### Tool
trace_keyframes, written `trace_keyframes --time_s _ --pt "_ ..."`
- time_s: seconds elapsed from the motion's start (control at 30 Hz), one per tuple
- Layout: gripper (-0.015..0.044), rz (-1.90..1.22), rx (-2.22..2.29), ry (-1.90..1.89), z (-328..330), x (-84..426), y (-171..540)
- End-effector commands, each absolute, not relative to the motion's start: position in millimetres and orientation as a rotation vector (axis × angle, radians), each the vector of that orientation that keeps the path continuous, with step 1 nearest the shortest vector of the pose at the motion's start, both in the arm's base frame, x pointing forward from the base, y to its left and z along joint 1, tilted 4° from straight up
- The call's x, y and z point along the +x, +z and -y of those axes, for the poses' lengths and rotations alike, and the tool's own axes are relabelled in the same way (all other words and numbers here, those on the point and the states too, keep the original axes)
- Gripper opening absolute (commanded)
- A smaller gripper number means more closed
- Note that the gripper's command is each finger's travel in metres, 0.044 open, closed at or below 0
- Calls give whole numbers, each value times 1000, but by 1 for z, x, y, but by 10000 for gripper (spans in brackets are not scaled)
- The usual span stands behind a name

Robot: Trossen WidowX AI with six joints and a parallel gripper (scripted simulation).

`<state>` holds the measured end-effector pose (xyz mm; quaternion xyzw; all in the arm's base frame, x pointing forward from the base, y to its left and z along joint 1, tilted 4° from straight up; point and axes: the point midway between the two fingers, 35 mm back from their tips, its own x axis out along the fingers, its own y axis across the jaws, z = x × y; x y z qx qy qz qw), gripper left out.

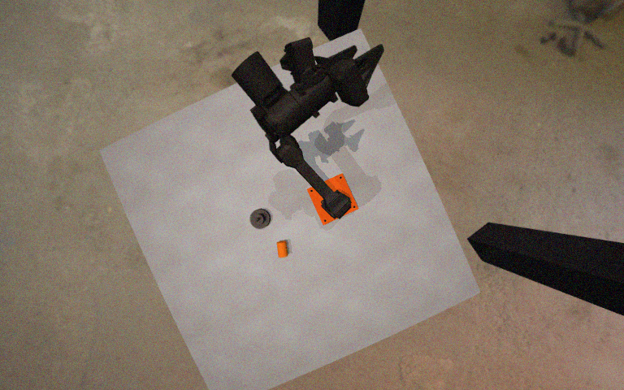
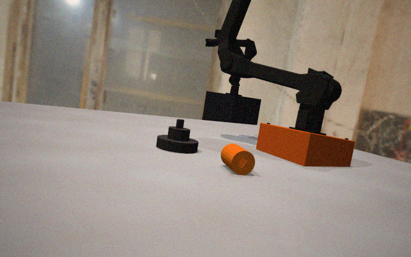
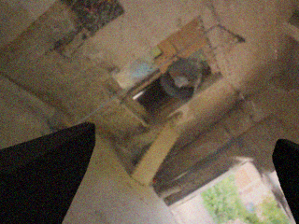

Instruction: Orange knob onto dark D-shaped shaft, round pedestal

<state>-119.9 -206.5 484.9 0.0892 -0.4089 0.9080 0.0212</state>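
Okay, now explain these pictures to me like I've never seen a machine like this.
It is one dark jointed arm standing on an orange box. At its far end are two jaws, spread apart with nothing between them.

The first picture looks down from above. The second looks across the pale surface from low at the side. The third comes from a camera near the jaws: their dark tips frame the surroundings beyond, and neither small part shows.

On the surface, a stepped round pedestal stands upright with a thin shaft on top. Near it, the orange knob lies on its side.
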Motion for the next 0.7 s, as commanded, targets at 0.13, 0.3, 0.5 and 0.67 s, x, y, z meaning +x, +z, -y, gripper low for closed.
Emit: trace_keyframes --time_s 0.13,0.3,0.5,0.67 --pt "440 982 253 2682 122 -137 513" --pt "440 787 200 2554 46 -138 528" --pt "440 504 105 2324 -66 -114 529" --pt "440 301 18 2115 -148 -74 513"
